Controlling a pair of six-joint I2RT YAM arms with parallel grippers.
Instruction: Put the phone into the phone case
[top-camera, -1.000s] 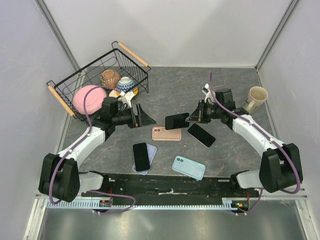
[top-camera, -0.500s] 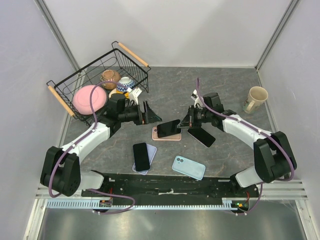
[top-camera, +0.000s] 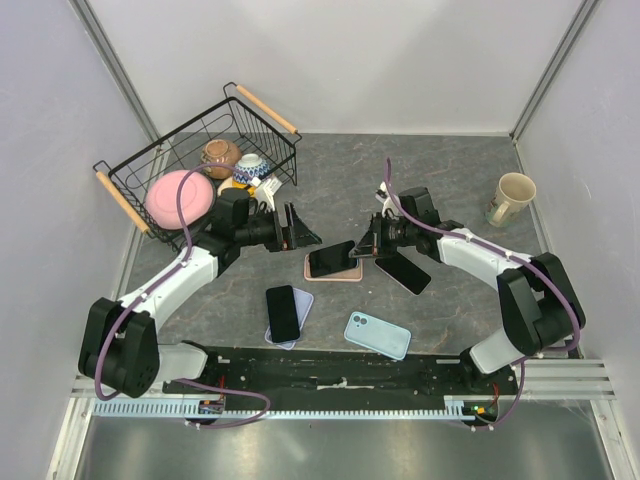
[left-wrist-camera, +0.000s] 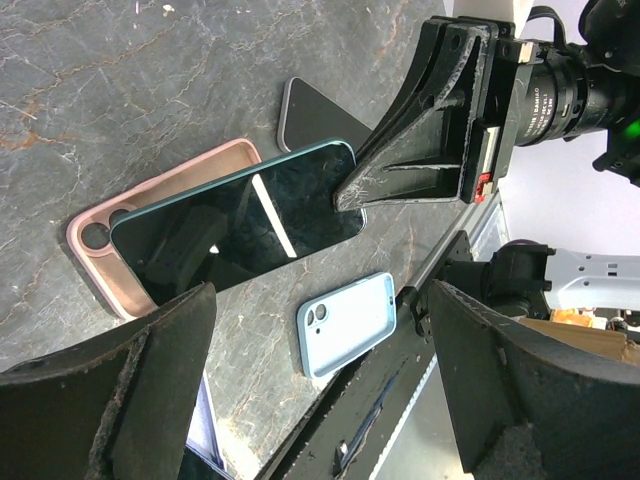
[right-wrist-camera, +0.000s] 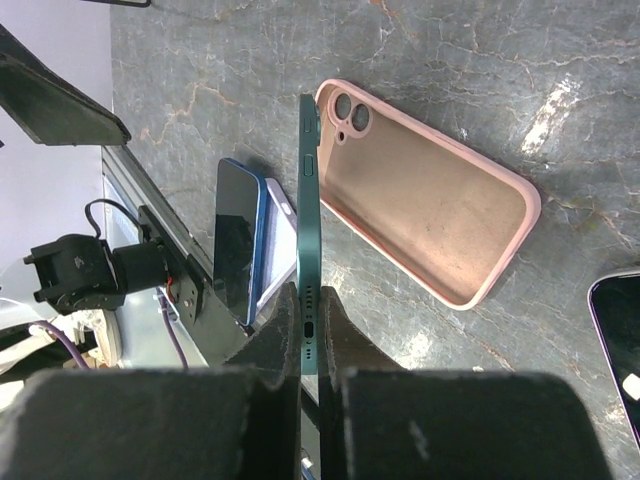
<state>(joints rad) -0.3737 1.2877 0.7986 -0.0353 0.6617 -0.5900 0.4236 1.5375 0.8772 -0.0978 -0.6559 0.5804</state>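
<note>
The phone (top-camera: 331, 258) is dark-screened with a teal frame. My right gripper (top-camera: 361, 249) is shut on its bottom end. It hangs tilted over the empty pink phone case (top-camera: 347, 274), which lies open side up on the table. In the right wrist view the phone (right-wrist-camera: 309, 200) is edge-on between the fingers (right-wrist-camera: 285, 325), its camera end low beside the case (right-wrist-camera: 430, 195). The left wrist view shows the phone (left-wrist-camera: 235, 225) covering most of the case (left-wrist-camera: 95, 250). My left gripper (top-camera: 303, 231) stands open just left of the case, holding nothing.
A black phone (top-camera: 402, 270) lies right of the pink case. Nearer me are a light-blue case (top-camera: 377, 335) and a phone on a lavender case (top-camera: 284, 313). A wire basket (top-camera: 128, 206) with bowls stands at the back left, a mug (top-camera: 512, 196) at the right.
My right gripper has carried the phone left and down, from above the table to low over the pink case. My left gripper has shifted right toward the case and stays open.
</note>
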